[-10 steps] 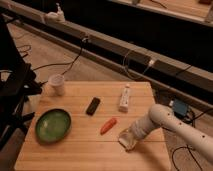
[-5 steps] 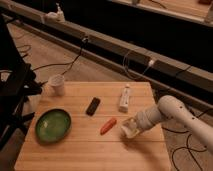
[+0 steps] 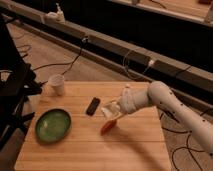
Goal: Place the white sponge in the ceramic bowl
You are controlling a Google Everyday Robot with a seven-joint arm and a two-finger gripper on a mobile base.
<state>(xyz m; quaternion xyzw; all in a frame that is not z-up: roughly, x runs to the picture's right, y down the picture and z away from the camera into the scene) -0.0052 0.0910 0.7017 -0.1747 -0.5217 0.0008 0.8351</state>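
The white sponge [image 3: 108, 111] is a small white block held in my gripper [image 3: 112, 112], lifted high above the middle of the wooden table. My white arm reaches in from the right. The ceramic bowl [image 3: 52, 125], green inside with a dark rim, sits at the table's front left, well to the left of the gripper, with nothing in it. The gripper hangs right over the upper end of the orange carrot-like item [image 3: 107, 127].
A black rectangular item [image 3: 93, 106] lies just left of the gripper. A small white cup [image 3: 57, 84] stands at the back left. A white tube [image 3: 127, 90] stands behind my wrist, partly hidden. Cables run on the floor behind the table [image 3: 140, 150].
My gripper has moved from the table's right front toward the middle, going left and up, carrying the white sponge with it. The other items have not moved.
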